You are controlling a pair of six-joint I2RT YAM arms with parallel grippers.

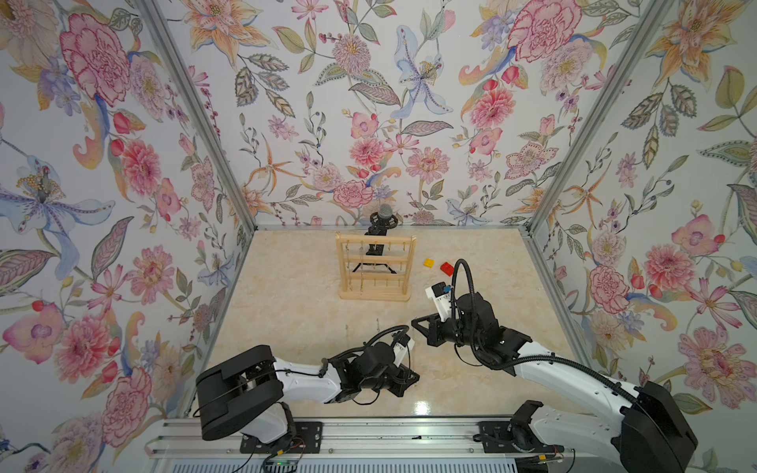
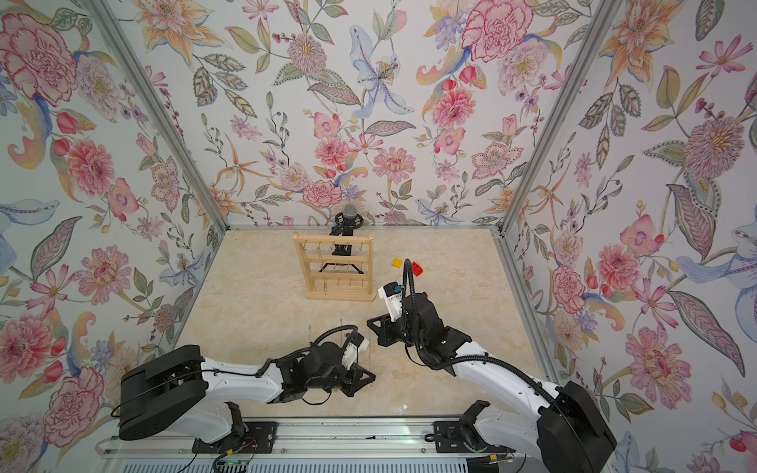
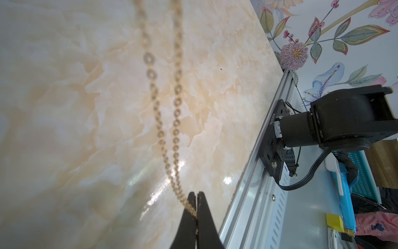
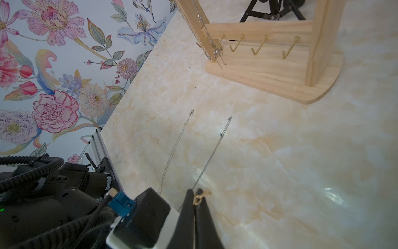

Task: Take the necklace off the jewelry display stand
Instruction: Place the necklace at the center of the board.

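Necklace (image 3: 176,120) pinched in closed left gripper (image 3: 195,194) — gold clasp (image 4: 199,197) clamped in closed right gripper (image 4: 195,191) (both near side); jewelry display stand (image 1: 375,295) well apart, far. Mount plate (image 3: 281,105) lettering illegible.

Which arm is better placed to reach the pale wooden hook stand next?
Right: the right gripper is nearer the stand; the left gripper is farther back. Both grip the gold chain.

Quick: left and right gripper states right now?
Left gripper: shut on the gold link-chain necklace.
Right gripper: shut on a small gold metal clasp.
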